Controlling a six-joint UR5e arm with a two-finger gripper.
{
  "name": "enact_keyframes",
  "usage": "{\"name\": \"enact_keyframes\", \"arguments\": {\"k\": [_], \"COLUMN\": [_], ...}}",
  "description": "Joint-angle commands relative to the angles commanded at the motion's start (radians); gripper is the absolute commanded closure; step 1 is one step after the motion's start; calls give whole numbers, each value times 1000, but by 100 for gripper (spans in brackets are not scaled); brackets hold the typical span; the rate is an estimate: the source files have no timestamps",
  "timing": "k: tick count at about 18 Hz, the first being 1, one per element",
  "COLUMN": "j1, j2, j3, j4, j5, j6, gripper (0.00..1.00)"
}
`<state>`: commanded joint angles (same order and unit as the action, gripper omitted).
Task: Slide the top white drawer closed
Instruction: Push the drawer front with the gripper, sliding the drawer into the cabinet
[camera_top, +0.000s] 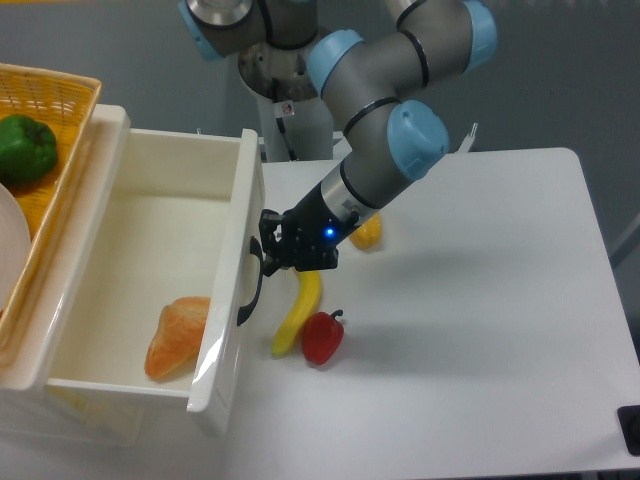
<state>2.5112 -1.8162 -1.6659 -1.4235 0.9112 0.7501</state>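
a white table (480, 300) fills most of the view, its top smooth and evenly lit, with soft shadows falling on it near the middle. behind it runs a plain grey wall or floor (560, 70), flat and unmarked, a little darker toward the upper left. down the right edge, past the table's side, a strip of paler grey shows. a small dark thing (630, 428) sits at the table's lower right corner, too cropped to tell

A robotics lab: an arm (400, 100) on a white table (480, 300), plain grey wall behind.
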Motion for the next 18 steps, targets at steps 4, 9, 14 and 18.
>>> {"name": "enact_keyframes", "arguments": {"k": [4, 9, 14, 18], "j1": [-11, -23, -40, -55], "j2": [2, 8, 15, 15], "j3": [-2, -8, -11, -12], "j4": [0, 0, 0, 0], "j5": [0, -3, -21, -21], "j6": [0, -9, -17, -23], "gripper": [100, 100, 100, 100]}}
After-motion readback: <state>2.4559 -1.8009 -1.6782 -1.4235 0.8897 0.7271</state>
